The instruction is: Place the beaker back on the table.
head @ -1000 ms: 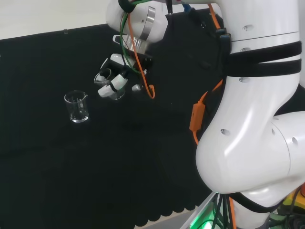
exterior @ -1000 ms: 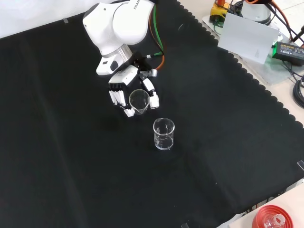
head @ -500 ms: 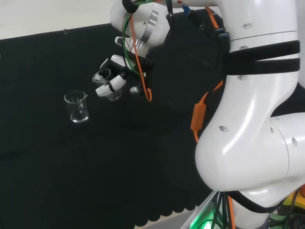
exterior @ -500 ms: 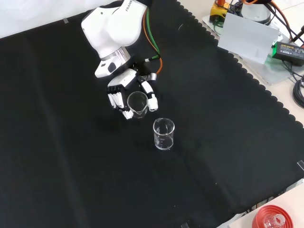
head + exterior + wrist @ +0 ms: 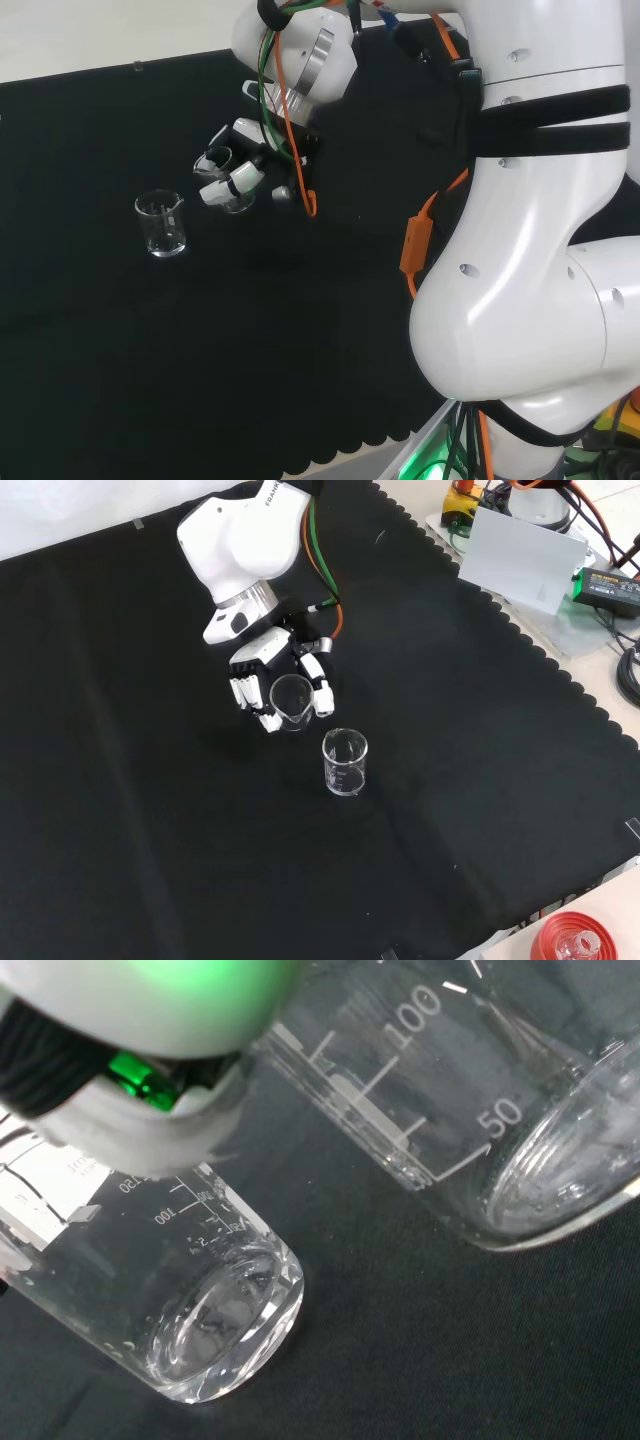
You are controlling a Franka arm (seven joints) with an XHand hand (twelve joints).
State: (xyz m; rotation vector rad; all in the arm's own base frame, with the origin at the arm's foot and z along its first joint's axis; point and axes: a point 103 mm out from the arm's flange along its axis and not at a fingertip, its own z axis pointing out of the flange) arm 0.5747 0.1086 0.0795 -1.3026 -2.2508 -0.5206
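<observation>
A: Since the task is a set-down, where's the beaker (image 5: 291,701) right now?

B: In the hand (image 5: 272,680), fingers on one side, thumb on the other, curled round the glass wall. Mouth up, but tilted toward the camera in the front view. That grip doesn't keep it level for the landing.

A: On the cloth (image 5: 150,810) yet?

B: Can't tell for sure. In the wrist view its base (image 5: 560,1175) looks close to the black cloth, but whether it touches isn't clear. I'd judge it low and near touchdown.

A: And the other glass?

B: A second beaker (image 5: 345,762) stands free on the cloth, upright, near the held one but apart. In the head view it's to the left of the hand (image 5: 232,180).

A: Risk?

B: Neighbour is close. Opening the fingers wide or drifting toward it could knock it. I'd go straight down, release once the base sits flat, then lift clear.
</observation>
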